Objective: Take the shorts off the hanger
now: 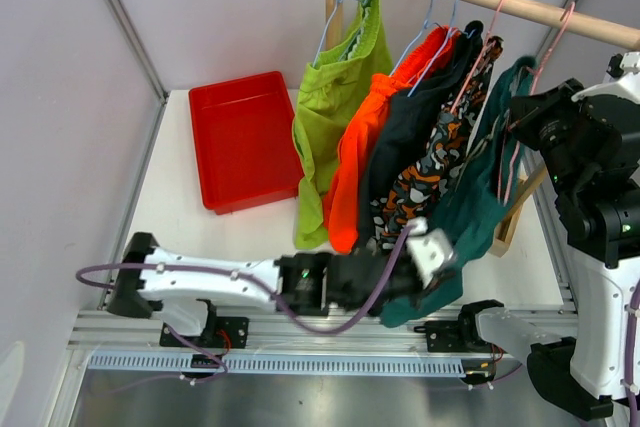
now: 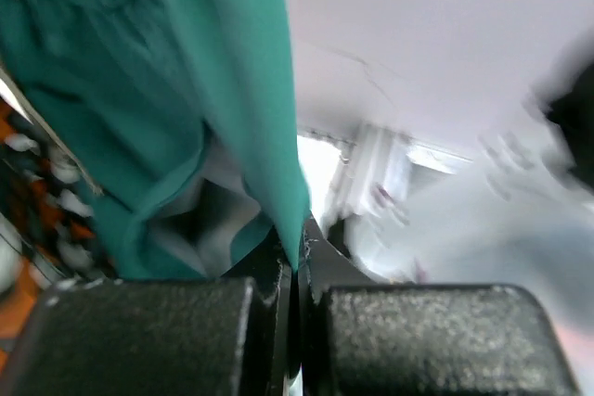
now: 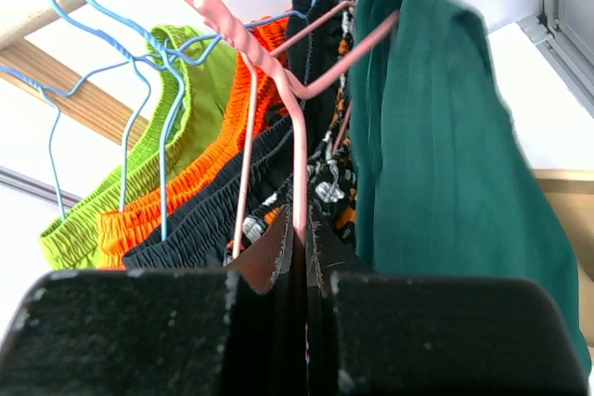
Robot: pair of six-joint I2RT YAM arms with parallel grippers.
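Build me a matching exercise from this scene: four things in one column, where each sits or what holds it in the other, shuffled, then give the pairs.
1 teal shorts
2 lime green shorts
3 red tray
4 pink hanger

A lying flat on the table
B pinched by the left tool
C clamped in the right tool
D hanging nearest the red tray

Pairs: 1-B, 2-D, 3-A, 4-C

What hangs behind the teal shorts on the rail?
Camo shorts hang right behind the teal shorts, then navy, orange and lime pairs. The teal fabric covers part of the camo pair, so its whole shape cannot be seen.
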